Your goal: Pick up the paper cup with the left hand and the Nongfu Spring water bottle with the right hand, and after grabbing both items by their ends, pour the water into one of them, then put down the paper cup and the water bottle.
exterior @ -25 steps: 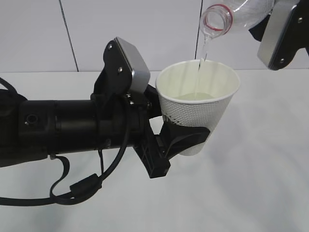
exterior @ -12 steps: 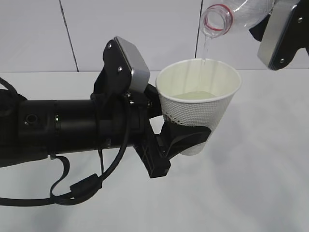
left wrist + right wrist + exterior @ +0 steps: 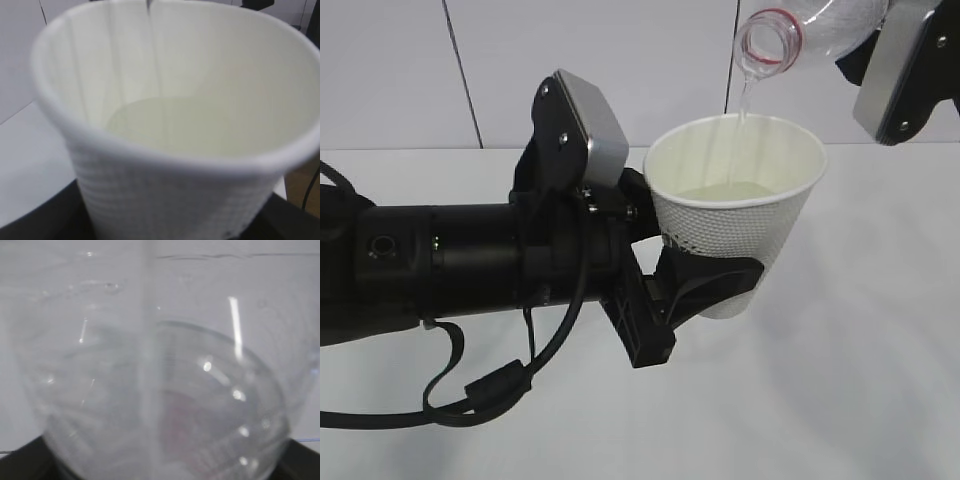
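We see the paper cup (image 3: 735, 205) held in the air above the white tabletop (image 3: 860, 380), upright with a slight lean, its mouth directly under the neck of the Nongfu Spring water bottle (image 3: 800, 28), and compared with a second ago it has shifted a touch to the right and up, so its rim now sits closer beneath the bottle's red neck ring. The water (image 3: 744, 100) falls as a thin clear stream from the bottle mouth to the far inner wall of the cup; a second ago that stream ran down to the pool, half a second ago it looked shorter and fainter, and now it is again only a slim thread. In the left wrist view the cup (image 3: 170, 150) is already about half full, with a trickle line down the inner wall. We judge the pour to be near its tail end, with setting both things down not yet begun. The left hand (image 3: 705, 285) reaches in level from the left and is clamped around the cup's lower end, fingers wrapping its base. The right hand (image 3: 905, 65) comes in from the upper right, gripping the bottle's far end and tilting it neck-down; the right wrist view shows the bottle (image 3: 160, 390) filling the frame between its fingers.
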